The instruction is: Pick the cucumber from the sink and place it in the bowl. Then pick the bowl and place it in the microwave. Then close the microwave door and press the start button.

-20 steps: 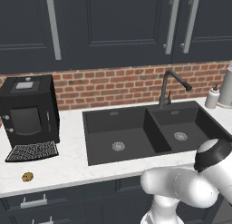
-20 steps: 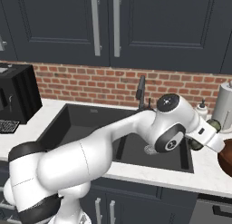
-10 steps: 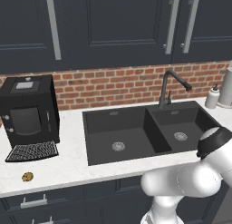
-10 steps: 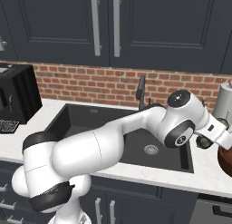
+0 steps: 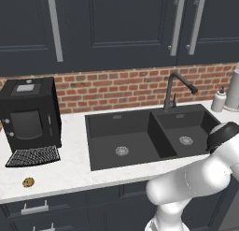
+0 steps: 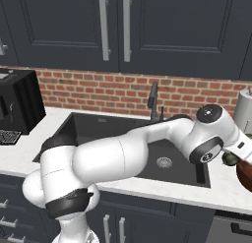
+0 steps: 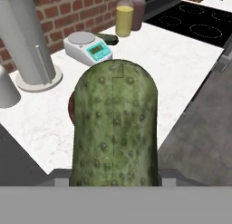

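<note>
From the left base view the sink [image 5: 154, 134] sits empty and the arm reaches off right. Right base view has the claw [image 6: 235, 158] at the far right edge, cucumber [image 6: 228, 159] peeking out beside the bowl [image 6: 244, 172]. Hand view: claw clamped on the cucumber [image 7: 115, 125], bowl rim [image 7: 71, 107] just behind it on the table [image 7: 176, 60]. I'd centre it over the bowl, go low, then let go.

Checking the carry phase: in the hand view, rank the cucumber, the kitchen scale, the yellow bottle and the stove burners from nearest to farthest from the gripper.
1. cucumber: held in the gripper, filling the foreground.
2. kitchen scale: white, on the counter beyond the cucumber, upper left.
3. yellow bottle: behind the scale, by the brick wall.
4. stove burners: black cooktop at the far upper right.
</note>
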